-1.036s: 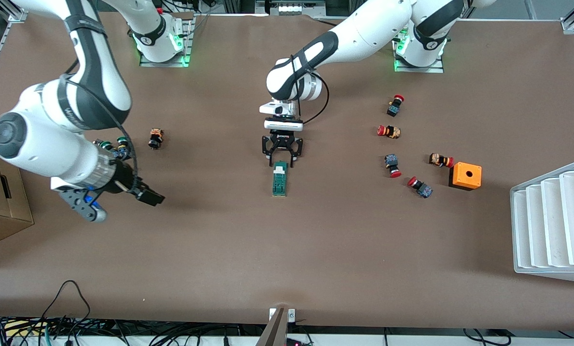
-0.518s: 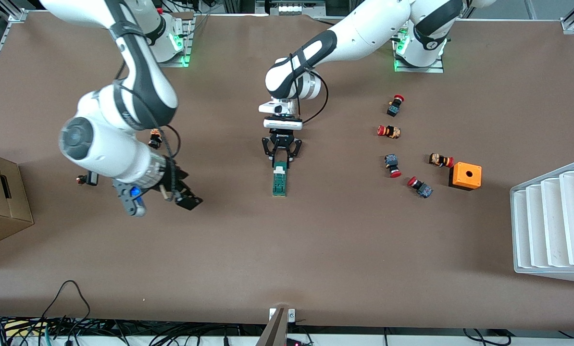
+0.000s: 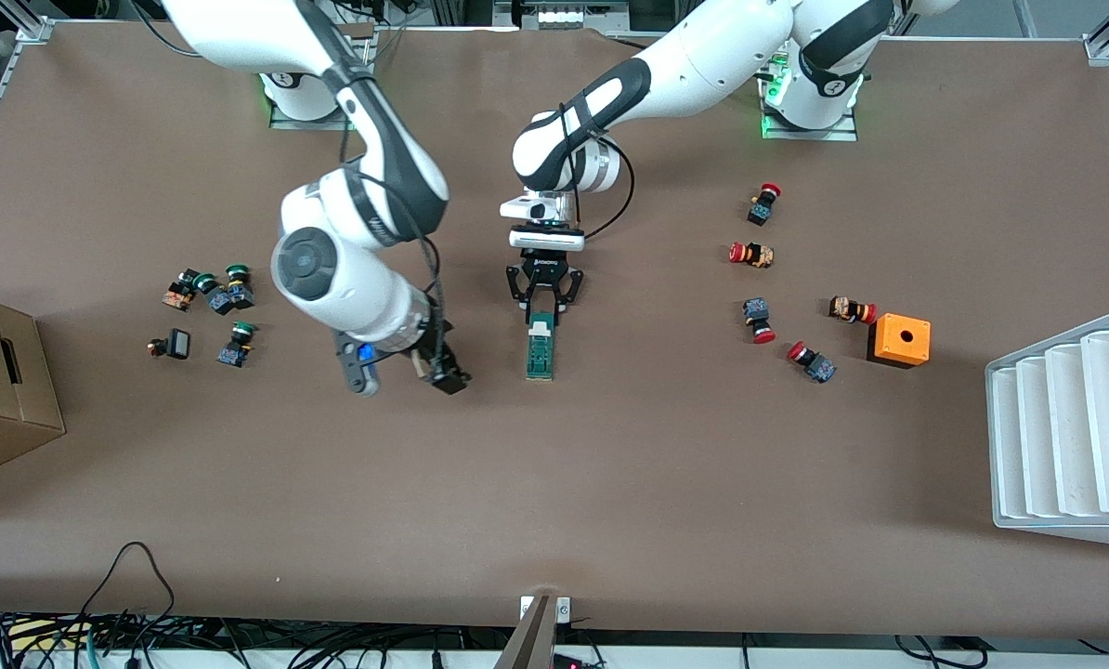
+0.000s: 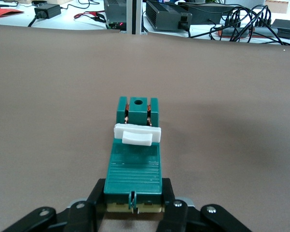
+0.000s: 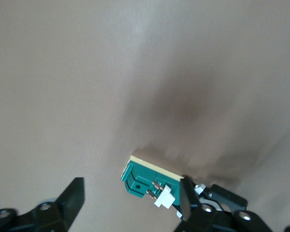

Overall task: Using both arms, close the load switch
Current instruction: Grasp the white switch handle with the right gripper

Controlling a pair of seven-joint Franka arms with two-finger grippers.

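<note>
At mid-table, my left claw is clamped on the narrow dark-green load switch with its white lever, pinning the end toward my bases. My right claw, fingers spread and empty, has swung in from the green-capped push buttons and is still on its way to the switch, high above the table. White ridged tray looks empty.
</note>
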